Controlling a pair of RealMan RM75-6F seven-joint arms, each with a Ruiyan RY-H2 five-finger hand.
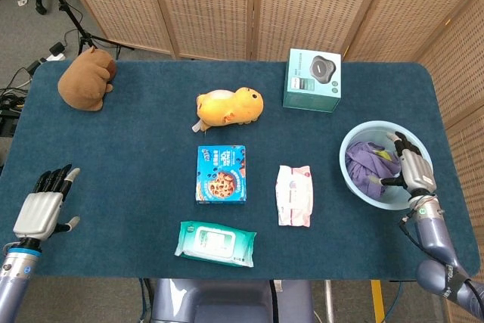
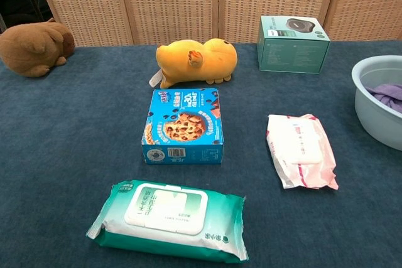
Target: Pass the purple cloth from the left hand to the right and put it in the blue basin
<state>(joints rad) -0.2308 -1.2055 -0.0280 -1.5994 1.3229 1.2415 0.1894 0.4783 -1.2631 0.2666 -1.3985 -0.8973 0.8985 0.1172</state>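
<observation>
Two hands are seen from the head camera. The right hand (image 1: 412, 169) is over the near right rim of the blue basin (image 1: 355, 184), fingers spread, holding nothing. The purple cloth (image 1: 368, 166) lies inside the basin, loose, just beside those fingers; I cannot tell if they touch it. The left hand (image 1: 41, 209) rests at the near left edge of the table (image 1: 136, 164), fingers apart and empty. Between the hands lie a cookie box (image 1: 221, 174), a pink pack (image 1: 293, 195) and a green wipes pack (image 1: 216, 243).
</observation>
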